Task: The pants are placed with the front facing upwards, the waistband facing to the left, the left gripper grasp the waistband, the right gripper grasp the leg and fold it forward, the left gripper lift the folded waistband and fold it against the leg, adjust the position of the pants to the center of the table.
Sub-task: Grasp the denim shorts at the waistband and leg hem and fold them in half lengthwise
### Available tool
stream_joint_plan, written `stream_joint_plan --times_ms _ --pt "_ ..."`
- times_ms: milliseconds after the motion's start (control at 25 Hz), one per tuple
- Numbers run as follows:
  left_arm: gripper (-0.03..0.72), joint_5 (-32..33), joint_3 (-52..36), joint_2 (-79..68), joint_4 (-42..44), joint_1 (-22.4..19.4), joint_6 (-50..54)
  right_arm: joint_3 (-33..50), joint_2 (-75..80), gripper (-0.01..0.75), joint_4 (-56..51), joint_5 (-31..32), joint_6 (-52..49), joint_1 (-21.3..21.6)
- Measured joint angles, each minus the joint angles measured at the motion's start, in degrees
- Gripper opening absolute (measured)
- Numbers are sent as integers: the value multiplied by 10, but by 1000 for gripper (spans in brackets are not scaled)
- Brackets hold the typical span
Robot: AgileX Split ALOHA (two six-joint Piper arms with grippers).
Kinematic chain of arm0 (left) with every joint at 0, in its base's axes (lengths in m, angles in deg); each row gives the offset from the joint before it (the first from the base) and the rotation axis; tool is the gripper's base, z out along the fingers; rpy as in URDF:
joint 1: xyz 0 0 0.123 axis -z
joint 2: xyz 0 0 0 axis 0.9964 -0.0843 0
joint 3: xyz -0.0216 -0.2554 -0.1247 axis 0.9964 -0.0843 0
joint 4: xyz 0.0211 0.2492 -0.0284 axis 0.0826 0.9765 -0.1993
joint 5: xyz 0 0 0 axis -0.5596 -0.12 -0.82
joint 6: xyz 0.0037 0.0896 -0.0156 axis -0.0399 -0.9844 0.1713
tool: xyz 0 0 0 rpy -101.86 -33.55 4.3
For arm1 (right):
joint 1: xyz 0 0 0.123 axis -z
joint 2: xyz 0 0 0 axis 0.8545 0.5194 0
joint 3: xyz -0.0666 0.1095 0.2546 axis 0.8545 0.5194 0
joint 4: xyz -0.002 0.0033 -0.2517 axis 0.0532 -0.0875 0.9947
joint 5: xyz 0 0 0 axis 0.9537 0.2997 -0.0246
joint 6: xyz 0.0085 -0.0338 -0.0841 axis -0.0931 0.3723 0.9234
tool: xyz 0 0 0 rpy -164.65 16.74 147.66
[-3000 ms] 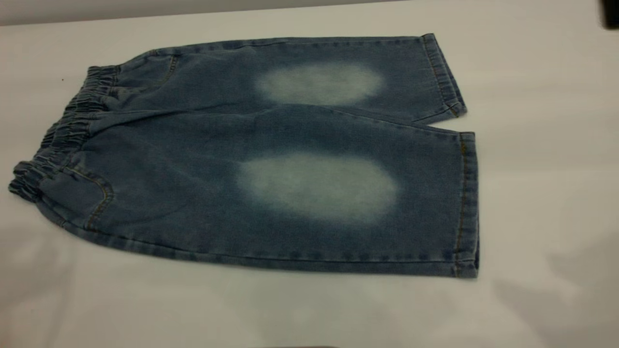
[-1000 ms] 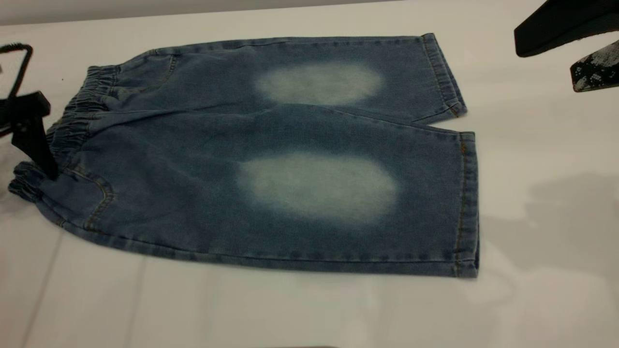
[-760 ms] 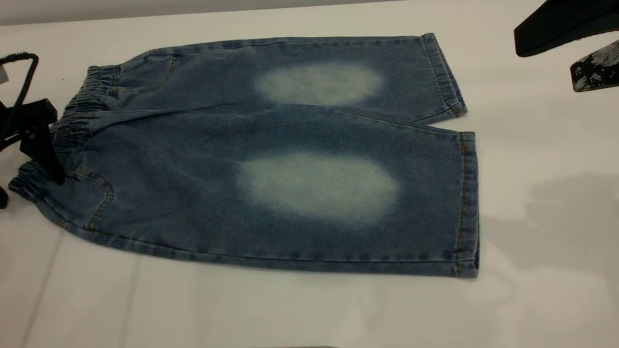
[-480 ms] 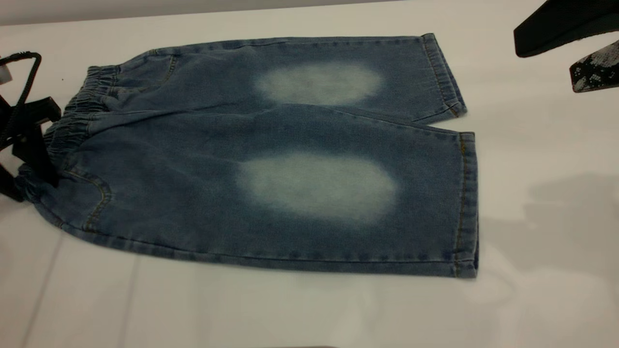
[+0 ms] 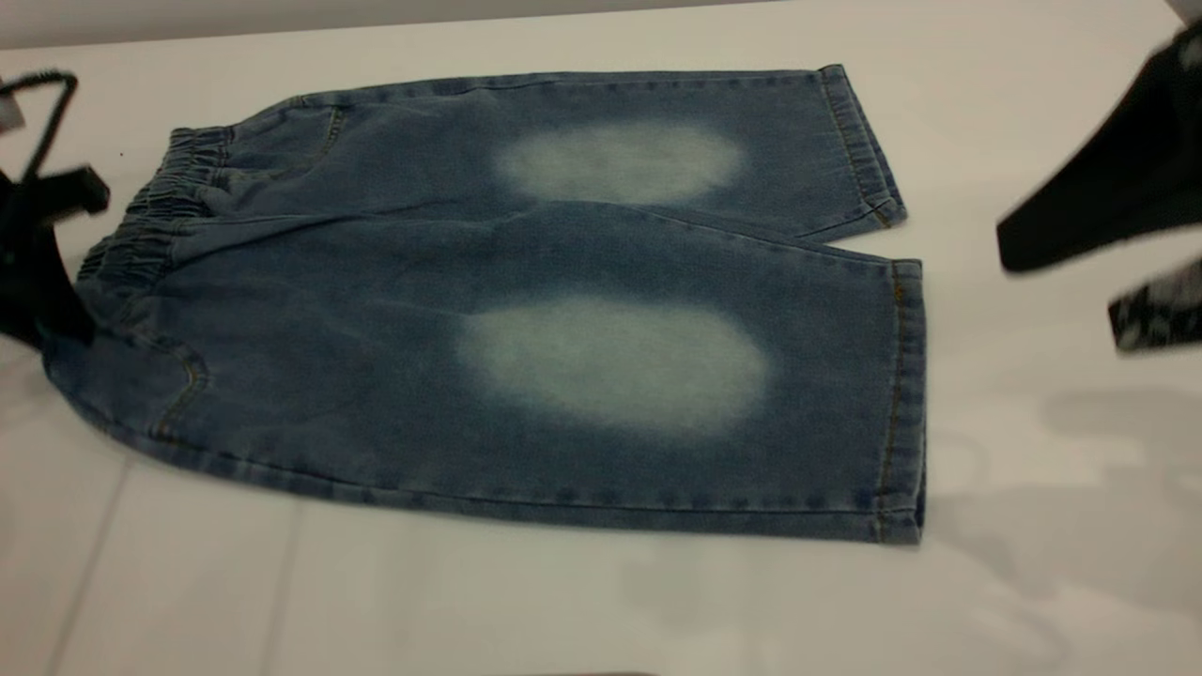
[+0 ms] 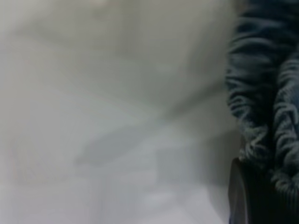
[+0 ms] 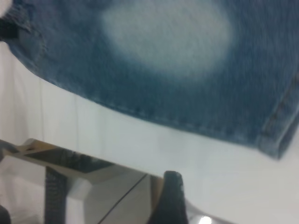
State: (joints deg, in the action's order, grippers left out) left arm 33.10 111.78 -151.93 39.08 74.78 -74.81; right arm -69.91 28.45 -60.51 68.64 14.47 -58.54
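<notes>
The pants [image 5: 526, 282] lie flat and front up on the table [image 5: 563, 610], a pale oval on each leg. The ruffled waistband [image 5: 150, 225] is at the left. My left gripper [image 5: 42, 282] sits on the waistband's near end and is shut on it; that end is hidden behind it. In the left wrist view the waistband [image 6: 266, 107] bunches against a black finger [image 6: 247, 196]. My right gripper [image 5: 1061, 291] hovers open to the right of the near leg [image 5: 845, 394], apart from its hem. In the right wrist view the leg [image 7: 187, 70] lies beyond one black finger [image 7: 171, 198].
The table's far edge [image 5: 376, 23] runs along the back. The right wrist view shows tabletop below the near leg, with boxy things at the lower left. Bare tabletop surrounds the pants on the near side and at the right.
My right gripper has dropped lower. My left gripper has closed in on the waistband's near end, and that corner of the pants has shifted slightly right.
</notes>
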Motion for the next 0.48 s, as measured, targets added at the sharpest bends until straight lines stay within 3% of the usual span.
stream_joint_plan --times_ms 280,480 --pt "85 34 0 58 -126 2 -126 3 110 565 -68 12 45 -8" --pt "85 51 -1 83 -183 28 -179 2 208 565 -143 25 115 -37"
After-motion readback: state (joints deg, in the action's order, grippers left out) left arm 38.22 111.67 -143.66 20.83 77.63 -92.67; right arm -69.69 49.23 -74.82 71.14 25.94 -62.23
